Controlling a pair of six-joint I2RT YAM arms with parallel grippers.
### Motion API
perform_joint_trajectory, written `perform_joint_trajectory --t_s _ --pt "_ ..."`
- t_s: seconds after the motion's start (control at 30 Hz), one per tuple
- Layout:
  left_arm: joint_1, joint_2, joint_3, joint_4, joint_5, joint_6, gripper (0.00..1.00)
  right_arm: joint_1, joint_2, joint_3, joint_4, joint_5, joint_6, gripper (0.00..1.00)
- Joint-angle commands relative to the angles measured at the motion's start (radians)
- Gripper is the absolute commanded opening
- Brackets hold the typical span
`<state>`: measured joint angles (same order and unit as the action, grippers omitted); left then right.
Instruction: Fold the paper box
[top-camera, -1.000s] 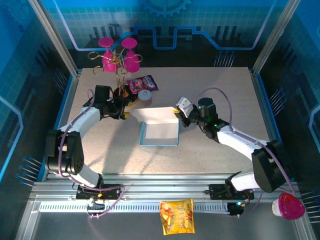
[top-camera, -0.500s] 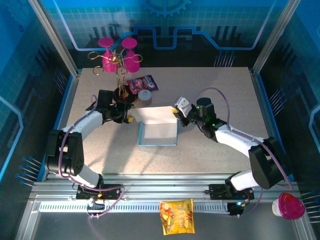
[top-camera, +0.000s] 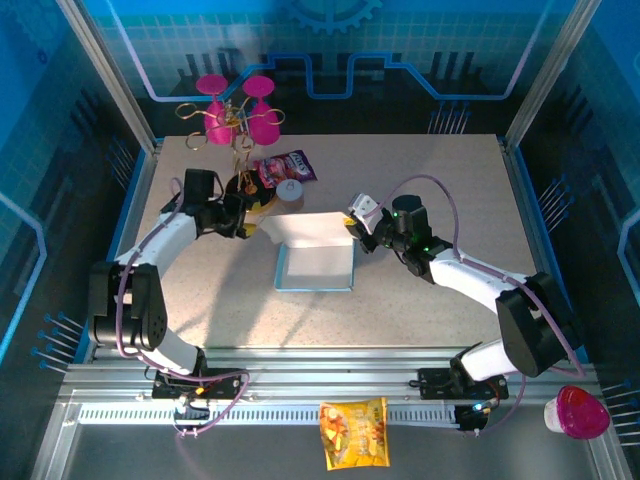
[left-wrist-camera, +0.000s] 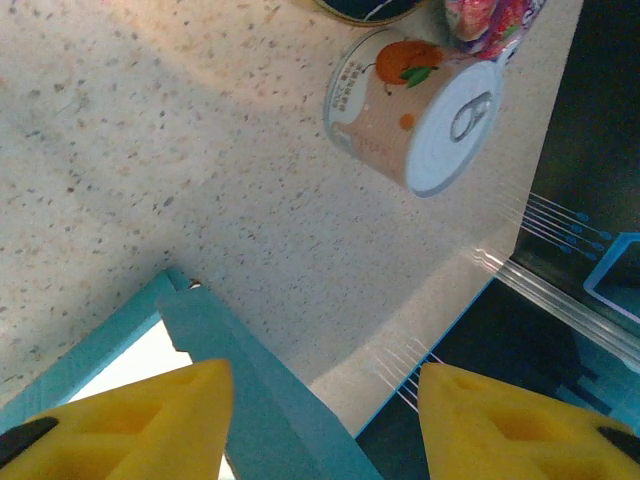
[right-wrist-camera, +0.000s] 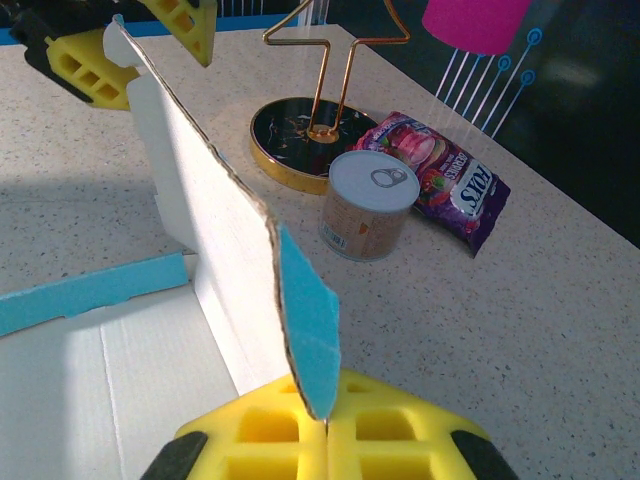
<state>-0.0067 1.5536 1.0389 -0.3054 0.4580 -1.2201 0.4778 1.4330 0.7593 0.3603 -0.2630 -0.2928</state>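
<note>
The light blue paper box (top-camera: 315, 268) lies open at the table's centre, whitish inside, its back lid (top-camera: 310, 229) standing upright. My right gripper (top-camera: 353, 232) is shut on the lid's right edge; in the right wrist view the yellow pads (right-wrist-camera: 300, 440) pinch the blue-backed cardboard (right-wrist-camera: 305, 320). My left gripper (top-camera: 254, 221) is open at the lid's left end. In the left wrist view a blue flap (left-wrist-camera: 250, 390) runs between the spread fingers (left-wrist-camera: 170, 420), close to the left one. The left gripper (right-wrist-camera: 135, 38) also straddles the lid's far corner in the right wrist view.
Just behind the box stand a small tin can (top-camera: 291, 192), a purple snack packet (top-camera: 286, 165) and a gold stand with pink cups (top-camera: 240, 118). An orange snack packet (top-camera: 353, 432) lies on the front rail. A pink cup (top-camera: 578, 412) sits at the bottom right.
The left arm moved in toward the lid's left end, then drew back a little toward the far left. The right gripper has kept its hold and the box has shifted slightly left.
</note>
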Motion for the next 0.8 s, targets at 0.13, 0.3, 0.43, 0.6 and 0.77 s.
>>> perform_joint_trajectory --t_s 0.13,0.3,0.43,0.6,0.77 --pt "-0.035 0.077 0.004 0.1 0.055 -0.029 0.52 0.018 0.012 0.025 0.009 -0.002 -0.009 0.0" --pt "-0.065 0.066 -0.013 0.118 0.061 -0.067 0.52 0.017 0.014 0.019 0.016 0.01 -0.005 0.0" --pt "-0.077 0.038 -0.064 0.169 0.07 -0.125 0.52 0.018 0.017 0.012 0.026 0.014 -0.001 0.0" --pt "-0.101 0.027 -0.095 0.212 0.08 -0.18 0.51 0.018 0.027 0.009 0.042 0.021 0.004 0.0" --pt "-0.102 0.031 -0.108 0.251 0.084 -0.212 0.46 0.022 0.032 0.01 0.051 0.019 0.007 0.0"
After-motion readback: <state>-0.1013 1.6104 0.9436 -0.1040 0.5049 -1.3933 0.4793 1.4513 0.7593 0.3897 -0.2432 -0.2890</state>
